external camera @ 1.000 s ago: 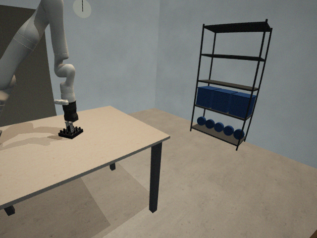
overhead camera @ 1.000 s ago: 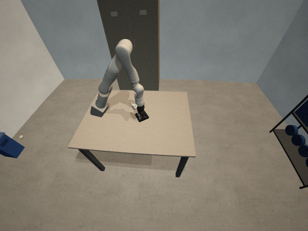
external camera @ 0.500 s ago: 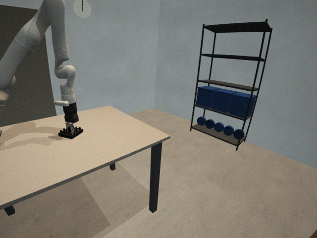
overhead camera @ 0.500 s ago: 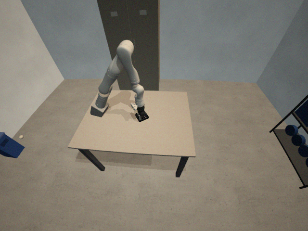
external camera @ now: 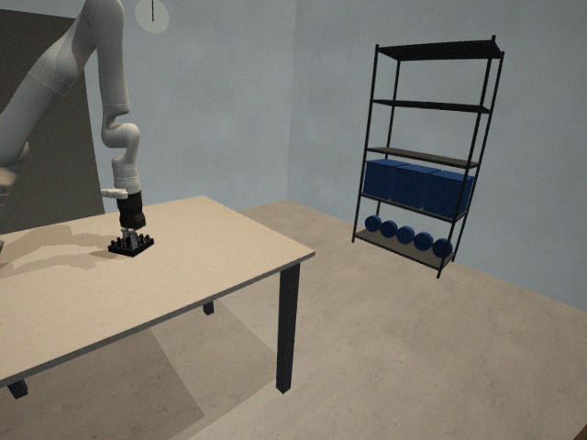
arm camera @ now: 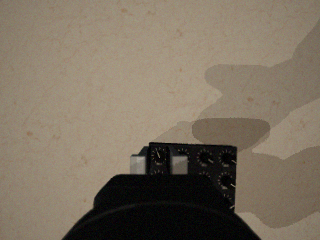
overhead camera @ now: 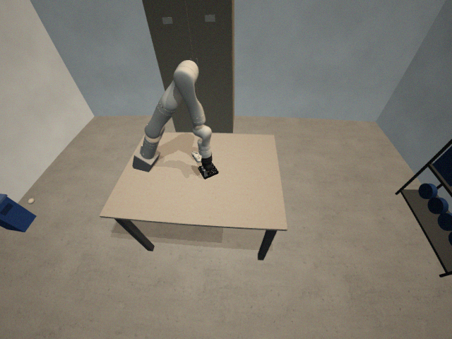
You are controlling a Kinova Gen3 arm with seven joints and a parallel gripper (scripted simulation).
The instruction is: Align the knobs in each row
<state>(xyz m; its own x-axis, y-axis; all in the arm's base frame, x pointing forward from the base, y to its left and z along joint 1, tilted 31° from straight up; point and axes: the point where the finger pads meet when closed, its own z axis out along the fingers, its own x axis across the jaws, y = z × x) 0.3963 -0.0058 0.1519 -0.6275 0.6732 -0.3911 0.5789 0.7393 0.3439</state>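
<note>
Knob box [overhead camera: 208,171] [external camera: 131,250] [arm camera: 231,168] on the table [overhead camera: 248,186] [external camera: 213,256] [arm camera: 75,90], dark, flat and upright, below the wrist of the pale arm [overhead camera: 192,98] [external camera: 112,66]. Gripper [overhead camera: 205,171] [external camera: 129,240] [arm camera: 158,155] points down at the box, its two light fingers part-way apart, low among the knobs. Whether they grasp a knob or merely stand around one, I cannot tell; the black gripper body covers much of the box in the wrist view.

Same view: a corner knob [arm camera: 159,155] shows in the space between the fingers, its white line running to the upper left of the picture. The knob beside it is partly behind one finger. Farther along that edge, two knobs have lines toward the lower right; another below the far corner one reads likewise. Printed names too small to read.

Arm shadows lie across the table. Away from it, a dark shelf rack [overhead camera: 414,178] [external camera: 440,50] carries blue round things [overhead camera: 437,205] [external camera: 405,235] on its lowest board. Pale round clock [external camera: 151,16] on the wall.

Claw [overhead camera: 205,171] [external camera: 130,243] [arm camera: 158,155] has come down a little over the past second; its fingers, higher above the knob box [overhead camera: 209,176] [external camera: 133,252] [arm camera: 193,150] in the earlier exterior view, now reach lower among the knobs. Arm's elbow [overhead camera: 187,70] [external camera: 105,10] has shifted slightly rightward in the top view.
</note>
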